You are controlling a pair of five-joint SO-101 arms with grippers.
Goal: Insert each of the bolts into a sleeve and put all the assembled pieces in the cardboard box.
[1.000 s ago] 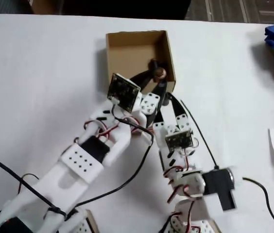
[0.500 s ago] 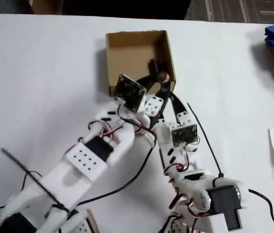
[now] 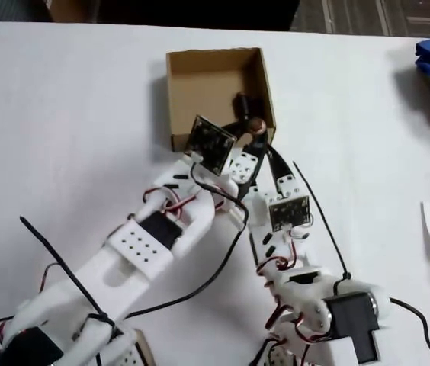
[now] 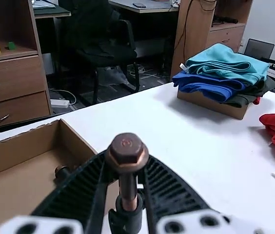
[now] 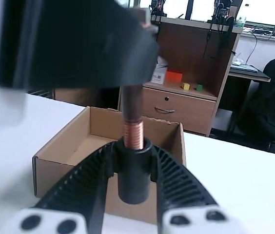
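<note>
Pinching the copper-coloured hex bolt (image 4: 127,152) in the left gripper (image 4: 127,170), jaws closed on the shank right under the head, head pointing up. Clamping the black sleeve (image 5: 133,181) in the right gripper (image 5: 133,168), jaws closed round its barrel. Feeding the bolt's threaded end into the sleeve's mouth from above, leaving some copper thread bare between the two. Holding the pair off the table (image 3: 85,114), by the corner of the cardboard box (image 3: 215,53) nearest the arms; whether over the box or just beside it, hard to tell.

Judging the bolt to be rigid metal, dense for its bulk, smooth on the hex flats and apt to twist if pinched by the head. Taking it on the shank just under the head, as here, looking like the safer hold and leaving the thread free. Judging the sleeve stiff and light, round and so prone to tilting. Squeezing it across the middle of the barrel, then, with the bore upright and in line with the bolt. Treating neither part as fragile, but guarding against a crooked entry jamming on the threads.
</note>
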